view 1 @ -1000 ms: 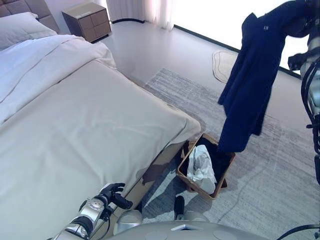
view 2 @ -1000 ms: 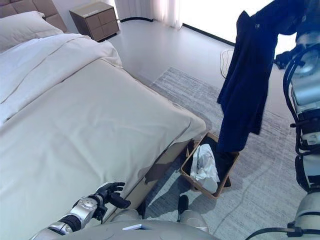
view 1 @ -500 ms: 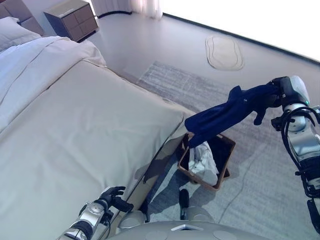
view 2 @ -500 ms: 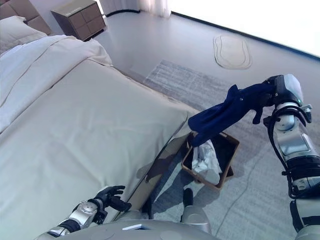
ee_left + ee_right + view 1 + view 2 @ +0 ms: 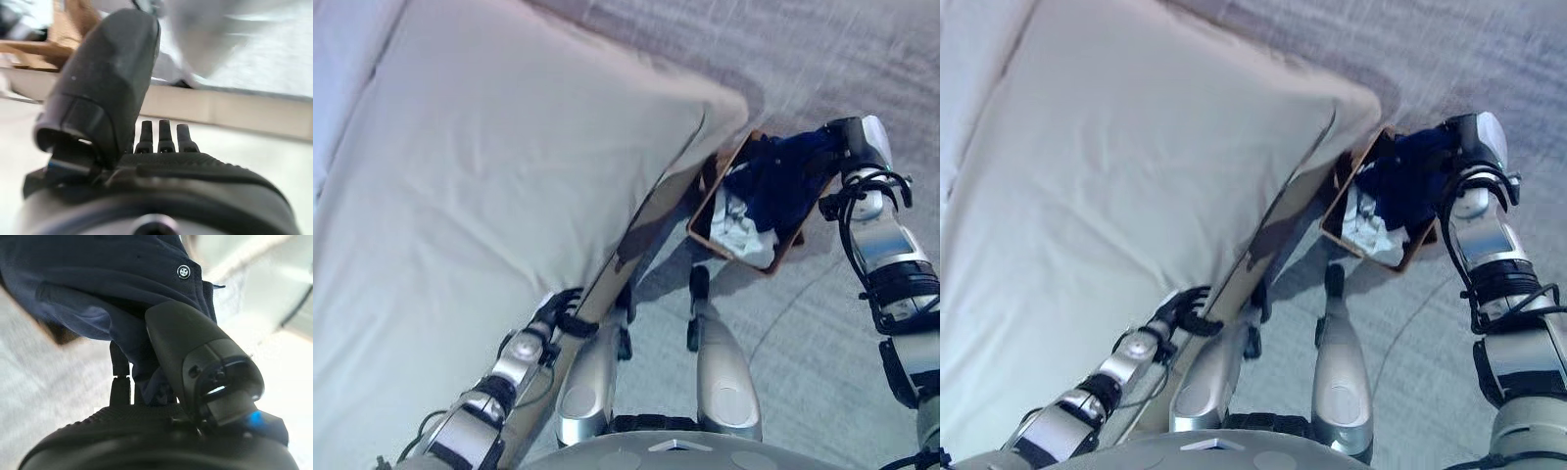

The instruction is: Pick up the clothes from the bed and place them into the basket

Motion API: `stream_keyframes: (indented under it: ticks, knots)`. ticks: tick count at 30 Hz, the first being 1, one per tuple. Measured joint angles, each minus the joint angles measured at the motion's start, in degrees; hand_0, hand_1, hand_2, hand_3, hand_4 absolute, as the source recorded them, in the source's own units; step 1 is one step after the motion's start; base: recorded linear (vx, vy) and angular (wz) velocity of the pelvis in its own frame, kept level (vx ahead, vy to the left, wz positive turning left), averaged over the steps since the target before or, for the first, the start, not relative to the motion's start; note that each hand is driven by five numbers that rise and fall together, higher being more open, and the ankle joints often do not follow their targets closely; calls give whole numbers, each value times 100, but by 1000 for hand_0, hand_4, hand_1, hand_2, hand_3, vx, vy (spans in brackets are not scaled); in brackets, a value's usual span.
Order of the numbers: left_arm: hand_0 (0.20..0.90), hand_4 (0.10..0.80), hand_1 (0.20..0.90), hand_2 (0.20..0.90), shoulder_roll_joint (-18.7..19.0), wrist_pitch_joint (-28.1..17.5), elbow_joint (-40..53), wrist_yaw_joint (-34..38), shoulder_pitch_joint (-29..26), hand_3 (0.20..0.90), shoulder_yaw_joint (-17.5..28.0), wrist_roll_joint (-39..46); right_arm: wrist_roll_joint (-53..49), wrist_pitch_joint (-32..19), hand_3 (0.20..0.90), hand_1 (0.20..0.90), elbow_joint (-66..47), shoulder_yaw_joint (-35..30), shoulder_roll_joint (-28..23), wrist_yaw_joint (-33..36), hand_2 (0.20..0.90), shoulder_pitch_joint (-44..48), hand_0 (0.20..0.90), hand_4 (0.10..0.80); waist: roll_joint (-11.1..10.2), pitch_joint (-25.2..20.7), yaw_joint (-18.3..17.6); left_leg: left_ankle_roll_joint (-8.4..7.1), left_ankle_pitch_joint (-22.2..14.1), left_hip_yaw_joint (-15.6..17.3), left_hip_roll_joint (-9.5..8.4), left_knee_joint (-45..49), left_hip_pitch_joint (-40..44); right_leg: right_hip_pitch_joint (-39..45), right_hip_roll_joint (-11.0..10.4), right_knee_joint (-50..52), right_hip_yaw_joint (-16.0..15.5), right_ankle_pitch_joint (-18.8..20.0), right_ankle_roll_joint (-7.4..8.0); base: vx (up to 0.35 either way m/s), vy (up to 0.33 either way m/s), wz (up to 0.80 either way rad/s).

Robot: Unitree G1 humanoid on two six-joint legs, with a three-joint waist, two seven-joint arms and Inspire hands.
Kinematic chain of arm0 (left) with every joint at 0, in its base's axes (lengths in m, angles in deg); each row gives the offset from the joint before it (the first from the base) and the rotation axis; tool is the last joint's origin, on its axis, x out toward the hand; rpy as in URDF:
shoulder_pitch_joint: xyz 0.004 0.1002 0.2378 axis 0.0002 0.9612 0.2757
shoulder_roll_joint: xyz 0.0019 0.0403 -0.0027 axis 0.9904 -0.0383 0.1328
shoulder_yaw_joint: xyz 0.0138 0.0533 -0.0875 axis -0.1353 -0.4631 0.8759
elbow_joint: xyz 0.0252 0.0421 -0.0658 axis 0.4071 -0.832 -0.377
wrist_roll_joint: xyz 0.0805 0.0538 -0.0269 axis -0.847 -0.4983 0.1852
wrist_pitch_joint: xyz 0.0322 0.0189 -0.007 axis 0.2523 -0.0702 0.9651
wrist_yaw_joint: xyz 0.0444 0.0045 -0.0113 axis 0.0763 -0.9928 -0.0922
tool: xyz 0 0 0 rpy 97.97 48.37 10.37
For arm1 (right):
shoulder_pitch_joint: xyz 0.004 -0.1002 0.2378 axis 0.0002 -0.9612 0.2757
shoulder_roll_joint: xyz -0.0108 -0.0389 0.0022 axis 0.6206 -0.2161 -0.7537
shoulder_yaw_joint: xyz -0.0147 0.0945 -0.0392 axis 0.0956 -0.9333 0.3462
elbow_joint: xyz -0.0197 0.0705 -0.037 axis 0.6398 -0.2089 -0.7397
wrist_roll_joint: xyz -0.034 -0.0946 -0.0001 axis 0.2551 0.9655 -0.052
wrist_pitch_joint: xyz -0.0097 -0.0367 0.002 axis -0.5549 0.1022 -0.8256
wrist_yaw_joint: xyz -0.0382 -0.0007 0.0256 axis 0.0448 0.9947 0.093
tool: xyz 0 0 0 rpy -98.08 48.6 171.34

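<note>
A brown basket (image 5: 716, 192) stands on the rug at the bed's foot corner. In it lie a white cloth (image 5: 744, 226) and a navy garment (image 5: 783, 172) heaped on top. My right hand (image 5: 845, 138) is at the basket's far rim, low over the navy garment. In the right wrist view its thumb (image 5: 194, 348) presses on the navy cloth (image 5: 112, 279), which is bunched between thumb and fingers. My left hand (image 5: 563, 309) hangs by the bed's side edge, fingers (image 5: 159, 132) relaxed and holding nothing.
The wide beige bed (image 5: 489, 176) fills the left, with no clothes showing on the part in view. A grey rug (image 5: 862, 59) lies under and beyond the basket. The bed's corner overhangs close to the basket's left rim.
The camera has tipped down. My right hand has come down from head height, and the navy garment it held out in the air is now heaped in the basket. The left hand stayed.
</note>
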Motion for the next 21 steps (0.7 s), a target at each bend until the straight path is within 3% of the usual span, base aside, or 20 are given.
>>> stream_keyframes:
  ticks: [4,11,15,21]
  knots:
    - [900,800,900,900,15,-269,472,123,-213,900,-198,189,4,264,900,900,751,439,149,161,900,799,900,800,14,14,296,56,-185,-103,-143,731,-1052,-1142,-205,1009,47,-329,-70,-75,-43,25]
    - [900,800,900,900,53,-214,466,246,-106,900,-188,579,-126,561,900,900,1760,632,349,608,900,1430,900,800,3,22,704,68,-217,-410,-128,1337,-2275,-2194,-243,1526,-142,-431,-149,-23,2,23]
    - [900,800,900,900,53,-216,507,224,-114,900,-154,621,-363,499,900,900,1926,580,490,761,900,1352,900,800,2,23,744,70,-198,-534,-143,1420,-2430,-2243,-262,1529,-225,-434,-150,9,41,16]
    - [900,800,900,900,35,-169,222,116,-127,900,13,585,-1078,-302,900,900,1650,-102,985,1053,900,278,900,800,-69,67,551,82,-187,-691,-124,1276,-2115,-1722,-130,1111,-281,-385,-102,5,78,7]
